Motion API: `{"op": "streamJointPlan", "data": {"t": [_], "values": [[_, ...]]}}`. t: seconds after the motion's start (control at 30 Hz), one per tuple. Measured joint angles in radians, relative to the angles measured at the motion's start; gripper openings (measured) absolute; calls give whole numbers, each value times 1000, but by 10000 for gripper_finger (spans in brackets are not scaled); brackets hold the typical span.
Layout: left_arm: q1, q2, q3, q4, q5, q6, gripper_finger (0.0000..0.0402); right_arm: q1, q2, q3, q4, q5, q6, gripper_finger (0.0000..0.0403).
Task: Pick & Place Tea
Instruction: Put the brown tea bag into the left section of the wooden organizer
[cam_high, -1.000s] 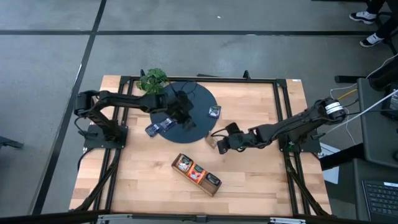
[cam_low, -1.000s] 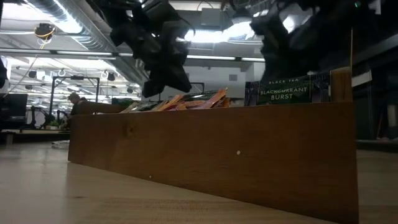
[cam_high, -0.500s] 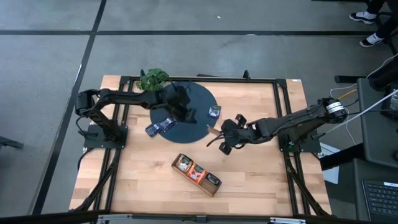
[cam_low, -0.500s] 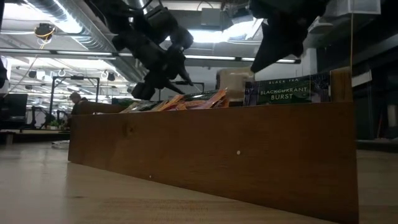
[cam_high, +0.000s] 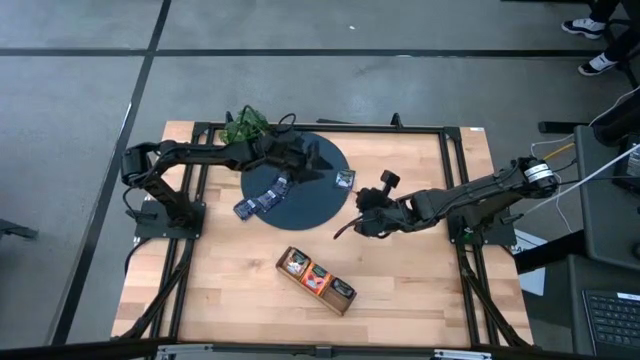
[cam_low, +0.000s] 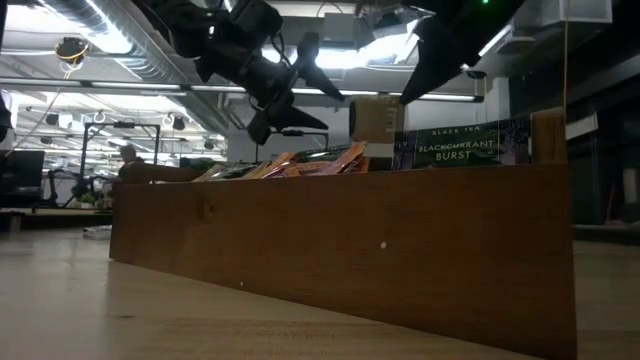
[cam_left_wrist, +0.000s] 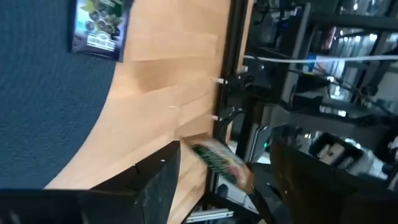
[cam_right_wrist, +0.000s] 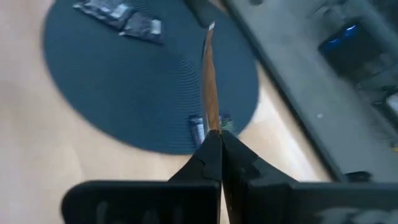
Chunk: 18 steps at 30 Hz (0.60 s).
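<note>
The right claw is pressed together on a thin tea sachet, seen edge-on between its fingers in the right wrist view. In the high view this claw hangs over the bare desk, just beside the near right edge of the dark round mat, with the sachet projecting from it toward the mat.

The left claw is spread wide, its two fingers apart and nothing gripped between them. It hovers over the far part of the mat, close to the leafy plant.

On the mat, one blue-edged sachet lies near the right rim. A short row of blue sachets lies at the left rim, the outermost reaching onto the desk.

The long wooden tray sits on the desk nearer the front, apart from the mat, set at an angle. Its three compartments hold sachets. In the low view, orange sachets and a dark packet reading "Blackcurrant Burst" stand above the tray wall.
</note>
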Motion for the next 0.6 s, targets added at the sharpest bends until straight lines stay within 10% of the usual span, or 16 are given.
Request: {"op": "streamJointPlan", "data": {"t": [0.6], "values": [[-14,0,0,75,-73,-106,242,-18,0,0,281,182,-392,0]]}}
